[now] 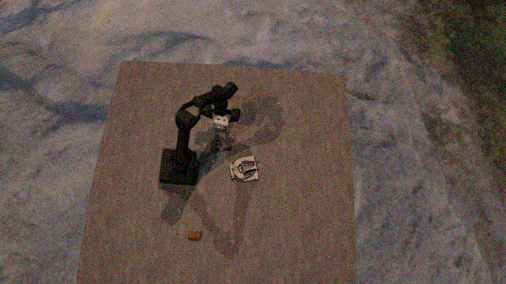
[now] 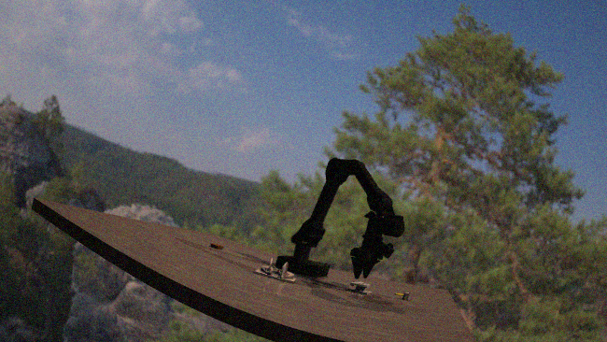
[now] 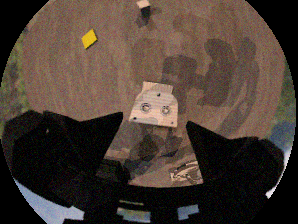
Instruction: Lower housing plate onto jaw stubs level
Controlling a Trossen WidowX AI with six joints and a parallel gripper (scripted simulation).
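The pale housing plate (image 1: 220, 120) (image 2: 359, 285) (image 3: 157, 116) lies on the table away from the jaws. In the wrist view it shows two round holes and small dark dots. My gripper (image 2: 361, 277) (image 3: 156, 119) is open and empty, pointing down just above the plate, with one finger toward each side of it. The pale base (image 1: 237, 172) (image 2: 280, 277) (image 3: 176, 176) lies apart from the plate, nearer the middle of the table. Two upright stubs stand up from it in the exterior view. The exact pose of the jaws is too small to tell.
An orange block (image 1: 194, 235) (image 2: 216, 246) lies beyond the base. A yellow piece (image 2: 400, 294) (image 3: 89, 38) and a small pale-topped block (image 3: 143, 4) lie on the plate's far side. The arm's black base (image 1: 179, 167) stands beside the pale base.
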